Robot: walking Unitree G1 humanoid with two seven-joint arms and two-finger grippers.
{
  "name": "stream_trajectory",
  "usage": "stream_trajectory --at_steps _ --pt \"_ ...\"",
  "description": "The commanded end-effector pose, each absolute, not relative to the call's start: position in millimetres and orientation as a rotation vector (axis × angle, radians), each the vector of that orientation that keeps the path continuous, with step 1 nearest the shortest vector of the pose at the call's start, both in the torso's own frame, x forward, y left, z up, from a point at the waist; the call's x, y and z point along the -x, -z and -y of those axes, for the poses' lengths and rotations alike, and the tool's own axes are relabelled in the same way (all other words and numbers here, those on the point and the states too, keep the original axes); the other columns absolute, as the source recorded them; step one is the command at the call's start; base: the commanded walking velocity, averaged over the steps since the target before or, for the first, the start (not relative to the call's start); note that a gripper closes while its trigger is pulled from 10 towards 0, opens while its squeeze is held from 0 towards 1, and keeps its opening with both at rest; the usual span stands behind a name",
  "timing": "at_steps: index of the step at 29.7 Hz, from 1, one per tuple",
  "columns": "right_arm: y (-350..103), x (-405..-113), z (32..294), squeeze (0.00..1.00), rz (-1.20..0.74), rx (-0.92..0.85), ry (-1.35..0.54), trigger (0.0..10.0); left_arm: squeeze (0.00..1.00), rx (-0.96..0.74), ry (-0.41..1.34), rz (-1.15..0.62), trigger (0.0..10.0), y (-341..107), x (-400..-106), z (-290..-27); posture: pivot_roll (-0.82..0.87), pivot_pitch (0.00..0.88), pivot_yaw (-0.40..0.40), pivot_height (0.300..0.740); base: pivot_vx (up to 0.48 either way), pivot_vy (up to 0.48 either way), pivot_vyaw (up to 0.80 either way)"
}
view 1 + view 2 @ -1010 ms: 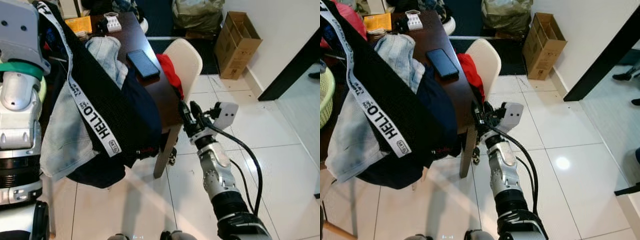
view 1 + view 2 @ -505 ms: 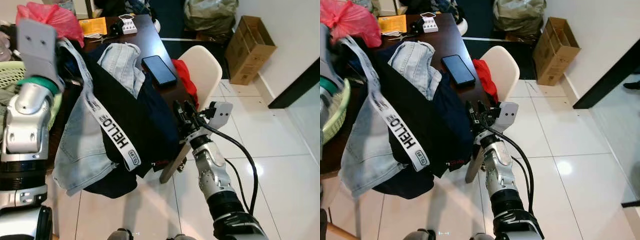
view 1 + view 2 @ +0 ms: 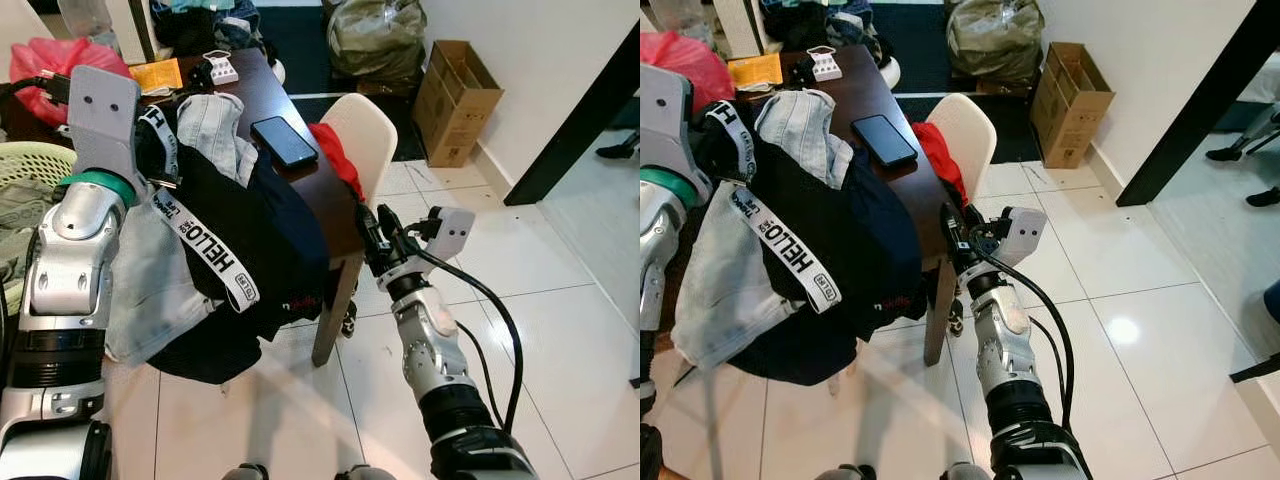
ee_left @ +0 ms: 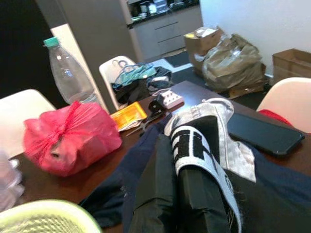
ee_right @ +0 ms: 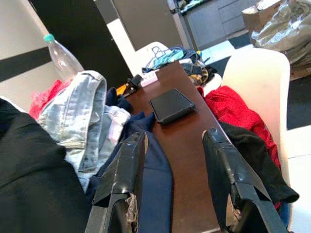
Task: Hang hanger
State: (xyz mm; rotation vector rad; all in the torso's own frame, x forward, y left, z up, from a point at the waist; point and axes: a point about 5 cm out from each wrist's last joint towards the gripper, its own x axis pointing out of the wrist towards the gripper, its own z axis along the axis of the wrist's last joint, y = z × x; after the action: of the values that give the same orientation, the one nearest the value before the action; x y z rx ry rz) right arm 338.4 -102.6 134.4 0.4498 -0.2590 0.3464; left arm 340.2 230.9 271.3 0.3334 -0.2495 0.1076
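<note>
A black garment (image 3: 250, 240) with a white "HELLO" strap (image 3: 215, 260) lies over jeans (image 3: 215, 120) and a navy cloth on the dark table (image 3: 262, 95). My left gripper (image 3: 150, 135) is buried in the bunched top of that garment (image 4: 194, 160), at the table's left. My right gripper (image 3: 378, 228) is open and holds nothing. It hovers at the table's near right corner beside the white chair (image 3: 372, 125); its fingers (image 5: 131, 165) point over the tabletop. What look like teal hangers (image 4: 136, 73) lie on a far white chair.
A black phone (image 3: 284, 140) lies on the table; a red cloth (image 3: 340, 155) hangs on the white chair. A green basket (image 3: 30, 165), red bag (image 3: 40, 60) and plastic bottle (image 4: 68, 73) stand at the left. A cardboard box (image 3: 450, 95) and stuffed bag (image 3: 375, 40) sit by the wall.
The view has shifted only a little. My left arm has come down, and the black garment now lies lower over the pile. The right gripper keeps its place by the table corner.
</note>
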Motion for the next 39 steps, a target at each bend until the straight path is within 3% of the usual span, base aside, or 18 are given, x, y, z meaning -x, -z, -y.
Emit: stream_trajectory --at_steps 1,7,14,15,18,25,26,27,30,33,34,35,36,39 --pt "-132.8 -337.4 105.8 0.00 0.257 -0.459 -0.337 10.0 0.00 -0.364 -0.169 0.231 10.0 -271.9 -339.5 -242.1 0.08 0.047 0.001 0.740 0.000 0.000 0.00" --pt "-133.7 -337.9 106.2 0.00 0.258 -0.462 -0.338 10.0 0.00 -0.445 -0.194 0.212 10.0 -273.4 -342.5 -256.2 0.08 0.053 -0.004 0.740 0.000 0.000 0.00" --pt "-134.5 -338.4 106.2 0.00 0.258 -0.462 -0.341 10.0 0.00 -0.537 -0.116 0.221 10.0 -272.4 -349.8 -253.7 0.08 0.054 -0.008 0.740 0.000 0.000 0.00" --pt "-134.7 -338.8 106.1 0.00 0.256 -0.461 -0.341 10.0 1.00 -0.559 -0.066 0.208 10.0 -269.5 -354.9 -250.4 0.08 0.054 -0.012 0.740 0.000 0.000 0.00" --pt "-134.5 -340.1 106.1 0.00 0.250 -0.461 -0.336 10.0 1.00 -0.631 0.011 0.183 10.0 -273.0 -373.0 -247.0 0.08 0.052 -0.014 0.740 0.000 0.000 0.00" --pt "-135.3 -340.5 107.6 0.00 0.251 -0.460 -0.331 10.0 1.00 -0.728 0.020 0.199 10.0 -292.6 -384.5 -247.8 0.07 0.050 -0.006 0.740 0.000 0.000 0.00" --pt "-135.2 -340.4 108.8 0.00 0.251 -0.459 -0.328 10.0 0.17 -0.776 0.067 0.135 10.0 -291.9 -388.9 -247.9 0.06 0.051 -0.005 0.740 0.000 0.000 0.00" --pt "-134.9 -340.1 109.1 0.00 0.250 -0.459 -0.327 10.0 0.00 -0.786 0.111 0.067 10.0 -286.7 -390.8 -248.2 0.06 0.051 -0.005 0.740 0.000 0.000 0.00" --pt "-134.0 -339.2 108.9 0.00 0.247 -0.458 -0.329 10.0 0.00 -0.757 0.178 -0.045 10.0 -275.8 -393.3 -249.6 0.06 0.053 -0.003 0.740 0.000 0.000 0.00" --pt "-132.9 -338.4 108.2 0.00 0.241 -0.458 -0.333 10.0 0.00 -0.585 0.211 -0.098 10.0 -273.2 -394.3 -248.2 0.06 0.055 -0.004 0.740 0.000 0.000 0.00" --pt "-131.9 -338.0 107.5 0.00 0.236 -0.458 -0.337 10.0 0.00 -0.419 0.260 -0.126 10.0 -273.9 -394.0 -243.8 0.07 0.058 -0.007 0.740 0.000 0.000 0.00" --pt "-131.9 -338.0 107.5 0.00 0.236 -0.458 -0.337 10.0 0.00 -0.419 0.260 -0.126 10.0 -273.9 -394.0 -243.8 0.07 0.058 -0.007 0.740 0.000 0.000 0.00" --pt "-130.9 -337.7 106.6 0.00 0.230 -0.458 -0.341 10.0 0.00 -0.286 0.318 -0.142 10.0 -275.1 -392.9 -238.2 0.07 0.059 -0.007 0.740 0.000 0.000 0.00" --pt "-130.3 -337.5 106.0 0.00 0.226 -0.457 -0.344 10.0 0.00 -0.211 0.360 -0.151 10.0 -276.1 -392.5 -234.5 0.07 0.059 -0.007 0.740 0.000 0.000 0.00"
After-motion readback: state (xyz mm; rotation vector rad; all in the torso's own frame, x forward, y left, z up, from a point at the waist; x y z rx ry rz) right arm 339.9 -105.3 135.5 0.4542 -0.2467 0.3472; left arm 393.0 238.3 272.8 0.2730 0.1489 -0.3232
